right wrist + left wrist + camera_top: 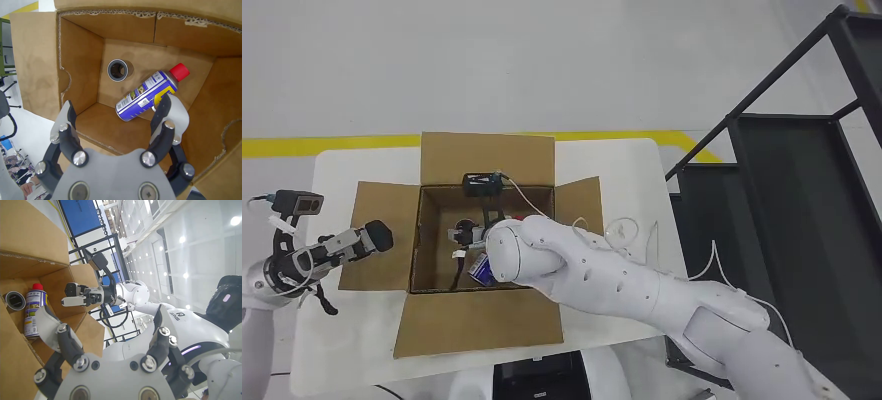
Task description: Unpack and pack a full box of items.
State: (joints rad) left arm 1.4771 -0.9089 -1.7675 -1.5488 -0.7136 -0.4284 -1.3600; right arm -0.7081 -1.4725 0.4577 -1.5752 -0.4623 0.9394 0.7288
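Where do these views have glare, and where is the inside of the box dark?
Left wrist view: ceiling lamps glare brightly. Top view: the box floor lies in shade. Right wrist view: the spray can is evenly lit, with a soft shadow beside the ring.

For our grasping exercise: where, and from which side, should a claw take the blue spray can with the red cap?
Probably grip the red-capped blue spray can across its round middle, from above: it lies on its side in the open brown cardboard box, whose walls block sideways reaches.

Spray can [147, 94] and ring [117, 70] lie apart inside the box [79, 75] on the table [617, 165].
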